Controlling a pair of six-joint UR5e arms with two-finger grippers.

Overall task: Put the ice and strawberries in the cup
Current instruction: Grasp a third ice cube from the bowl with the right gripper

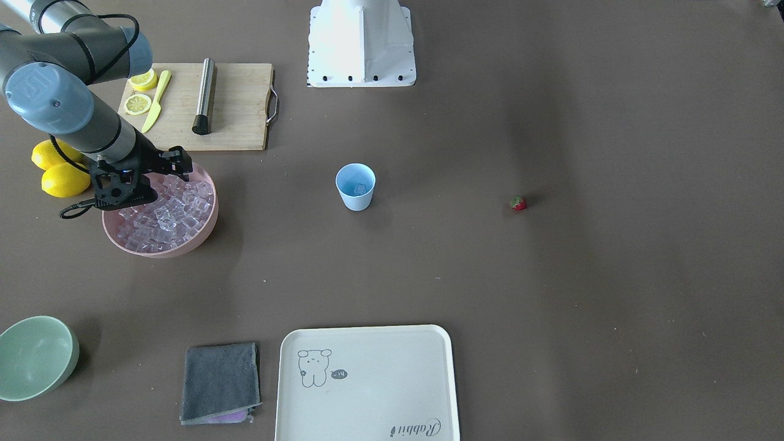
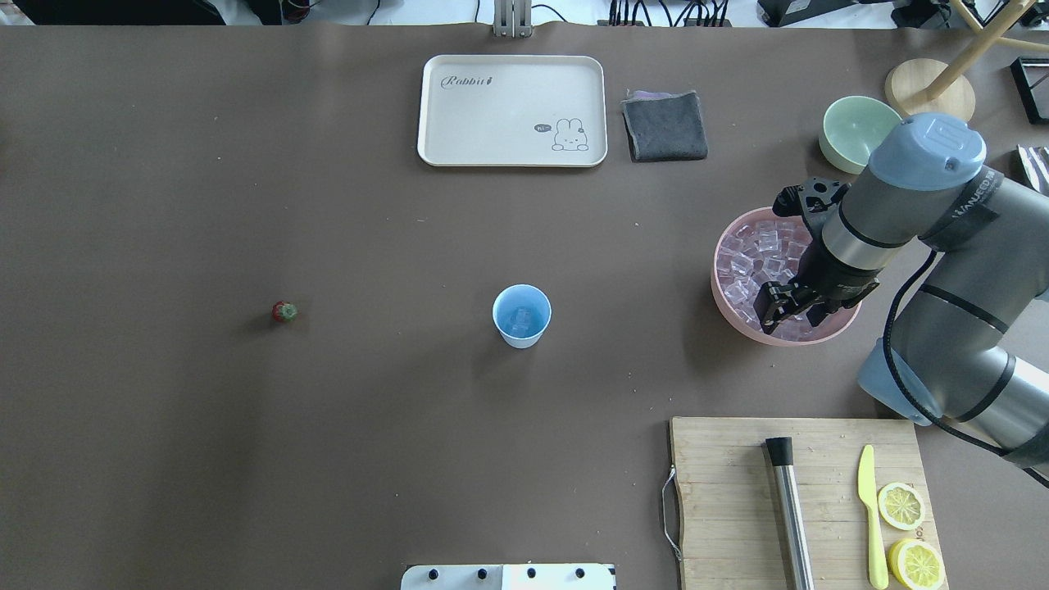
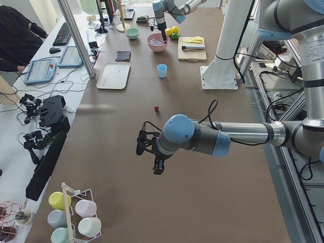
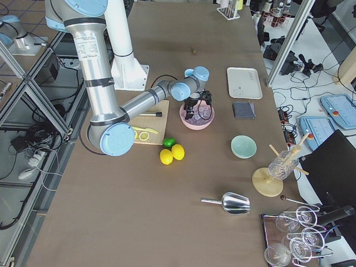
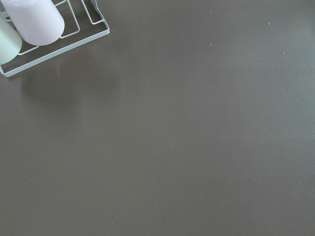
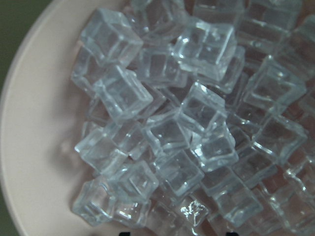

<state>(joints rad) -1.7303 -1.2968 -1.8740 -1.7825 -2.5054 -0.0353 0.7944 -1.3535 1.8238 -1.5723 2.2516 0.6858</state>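
The light blue cup (image 1: pixel 355 187) (image 2: pixel 521 315) stands upright mid-table with one piece of ice (image 2: pixel 519 321) inside. Many ice cubes (image 1: pixel 165 208) (image 6: pixel 187 128) fill the pink bowl (image 1: pixel 184 248) (image 2: pixel 737 315). My right gripper (image 2: pixel 788 307) (image 1: pixel 144 195) hangs just above this ice, with its fingers apart and nothing between them. The tiny red strawberry (image 1: pixel 518 203) (image 2: pixel 284 311) lies alone on the table, far across from the bowl. My left gripper (image 3: pixel 148 158) shows only in the exterior left view, over bare table short of the strawberry; it is open.
A cutting board (image 2: pixel 737 492) holds a steel muddler (image 2: pixel 788 512), a yellow knife (image 2: pixel 873 516) and lemon slices (image 2: pixel 901 506). Whole lemons (image 1: pixel 61 177) lie beside the pink bowl. A pale green bowl (image 2: pixel 856 131), a grey cloth (image 2: pixel 664 124) and a cream tray (image 2: pixel 512 111) sit at the far edge.
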